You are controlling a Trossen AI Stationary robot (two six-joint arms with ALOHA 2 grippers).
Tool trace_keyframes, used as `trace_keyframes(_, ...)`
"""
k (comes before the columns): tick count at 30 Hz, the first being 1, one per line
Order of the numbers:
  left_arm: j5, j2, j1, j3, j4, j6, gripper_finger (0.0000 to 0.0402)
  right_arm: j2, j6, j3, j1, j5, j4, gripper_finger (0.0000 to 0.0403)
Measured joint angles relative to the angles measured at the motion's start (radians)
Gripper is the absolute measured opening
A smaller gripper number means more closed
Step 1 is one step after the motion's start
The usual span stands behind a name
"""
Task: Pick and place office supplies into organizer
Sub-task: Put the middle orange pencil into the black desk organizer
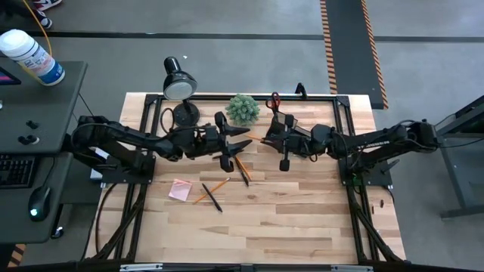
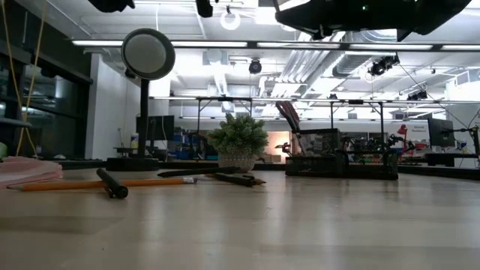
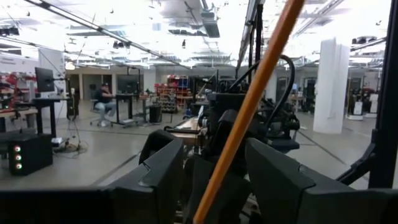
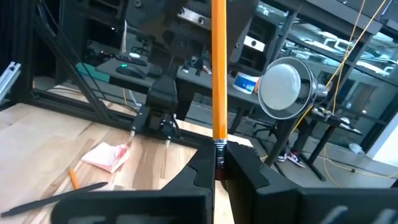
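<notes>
Clamped between the right gripper (image 4: 219,163) fingers, an orange pencil (image 4: 218,68) stands upright (held in the air between the arms). Facing it, the left gripper (image 1: 236,140) stands spread apart. Behind the right gripper sits the organizer (image 1: 281,121).

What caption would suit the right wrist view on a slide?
Right tool shut on a thin orange pencil, facing the left tool above the pale wooden table.

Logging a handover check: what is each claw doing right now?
Left claw: open, orange pencil between its fingers, not gripped.
Right claw: shut on the orange pencil.
</notes>
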Motion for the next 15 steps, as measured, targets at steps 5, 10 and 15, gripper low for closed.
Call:
trace_keyframes(5, 0.015, 0.000, 0.012, 0.000, 0.006, 0.002, 0.0169, 0.000, 0.000, 0.000, 0.000, -0.025, 0.007, 0.0010)
trace_keyframes(10, 0.056, 0.000, 0.011, 0.000, 0.011, 0.025, 0.0177, 0.000, 0.000, 0.000, -0.001, -0.026, 0.015, 0.0010)
trace_keyframes(15, 0.098, 0.000, 0.011, 0.000, 0.011, 0.064, 0.0187, 0.000, 0.000, 0.000, -0.001, -0.033, 0.027, 0.0010)
